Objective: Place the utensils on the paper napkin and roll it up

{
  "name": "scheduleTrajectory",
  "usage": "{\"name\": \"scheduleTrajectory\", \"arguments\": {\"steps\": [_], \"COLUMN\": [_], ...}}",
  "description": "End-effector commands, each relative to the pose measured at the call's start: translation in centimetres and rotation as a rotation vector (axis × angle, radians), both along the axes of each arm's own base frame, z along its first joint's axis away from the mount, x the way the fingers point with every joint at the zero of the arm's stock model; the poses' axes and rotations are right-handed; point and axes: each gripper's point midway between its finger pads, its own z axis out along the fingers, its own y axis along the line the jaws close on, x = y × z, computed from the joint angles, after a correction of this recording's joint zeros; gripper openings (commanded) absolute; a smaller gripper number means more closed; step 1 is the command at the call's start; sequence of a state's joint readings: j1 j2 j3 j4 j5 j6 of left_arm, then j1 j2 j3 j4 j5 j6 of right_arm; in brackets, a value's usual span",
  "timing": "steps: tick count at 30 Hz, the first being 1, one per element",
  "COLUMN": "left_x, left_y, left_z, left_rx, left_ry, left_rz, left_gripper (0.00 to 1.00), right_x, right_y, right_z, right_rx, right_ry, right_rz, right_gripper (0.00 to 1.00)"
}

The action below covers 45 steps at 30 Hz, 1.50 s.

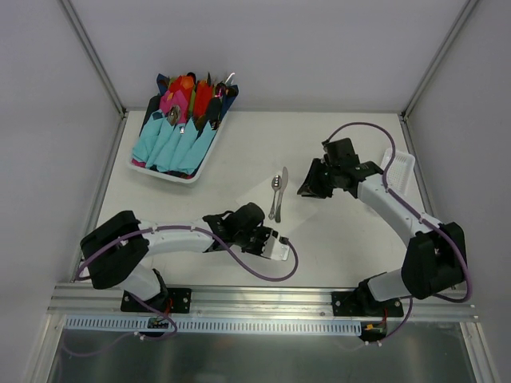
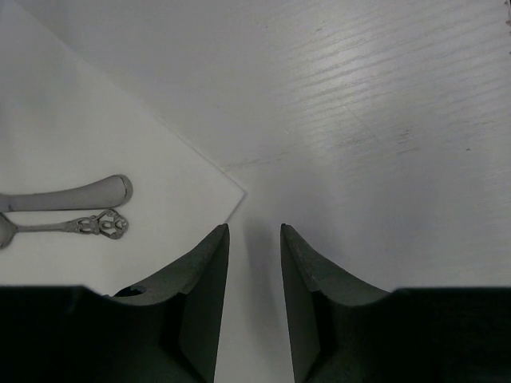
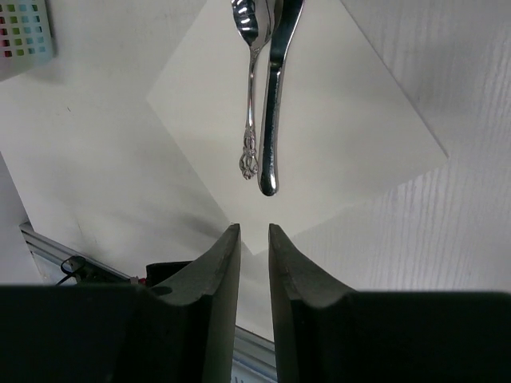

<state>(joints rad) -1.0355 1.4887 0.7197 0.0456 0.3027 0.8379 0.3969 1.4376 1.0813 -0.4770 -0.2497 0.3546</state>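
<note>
Currently the two utensils, one spoon and one knife, lie side by side on the single paper napkin, close enough that I cannot tell whether they touch. Their long axes run roughly near-to-far on the table, tilted slightly. The spoon bowl is at the far end and both handles point toward the arm bases.

In the right wrist view the napkin sits as a diamond, with one corner just at the tips of the right claw. Another corner points out just ahead of the left claw. Bare table shows past every napkin edge in view.

Left claw: low near the table, parted by a modest gap, nothing between the fingers. Right claw: parted by only a narrow slit, nothing seen clamped.

One tray of coloured napkin bundles sits at the far left, well apart from the napkin.
</note>
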Motion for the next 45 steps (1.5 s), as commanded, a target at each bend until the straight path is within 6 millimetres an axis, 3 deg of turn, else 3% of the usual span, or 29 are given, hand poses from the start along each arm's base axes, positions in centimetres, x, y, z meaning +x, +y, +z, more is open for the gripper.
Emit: {"name": "scheduleTrajectory", "arguments": {"steps": [1, 15, 22, 25, 29, 33, 41, 45], "left_x": [0.2, 0.1, 0.5, 0.5, 0.2, -0.4, -4.5, -5.6], "left_y": [-1.4, -1.7, -1.5, -1.4, -1.1, -1.4, -2.0, -2.5], "left_z": [0.0, -3.2, -4.4, -4.6, -4.3, -2.8, -0.8, -0.1], "left_rx": [-0.033, 0.018, 0.057, 0.061, 0.061, 0.036, 0.028, 0.031], "left_ry": [-0.079, -0.121, -0.131, -0.125, -0.106, -0.065, 0.045, 0.108], "left_rz": [-0.093, -0.182, -0.178, -0.177, -0.163, -0.134, -0.125, -0.093], "left_gripper": [0.32, 0.29, 0.2, 0.12, 0.01, 0.0, 0.0, 0.0], "right_x": [-1.5, -2.5, -2.5, -2.4, -2.4, -2.6, -3.4, -3.7], "right_y": [-1.2, -3.1, -3.6, -3.7, -3.8, -3.9, -4.2, -4.2], "right_z": [0.1, -1.3, -1.7, -1.6, -1.6, -1.7, -2.0, -2.1], "right_rx": [-0.014, -0.013, -0.015, -0.011, -0.01, -0.011, -0.017, -0.013], "right_ry": [0.012, 0.042, 0.049, 0.048, 0.048, 0.048, 0.043, 0.044], "right_rz": [0.007, -0.004, -0.007, -0.005, -0.006, -0.003, 0.008, 0.011], "right_gripper": [0.24, 0.24, 0.24, 0.23, 0.23, 0.23, 0.22, 0.22]}}
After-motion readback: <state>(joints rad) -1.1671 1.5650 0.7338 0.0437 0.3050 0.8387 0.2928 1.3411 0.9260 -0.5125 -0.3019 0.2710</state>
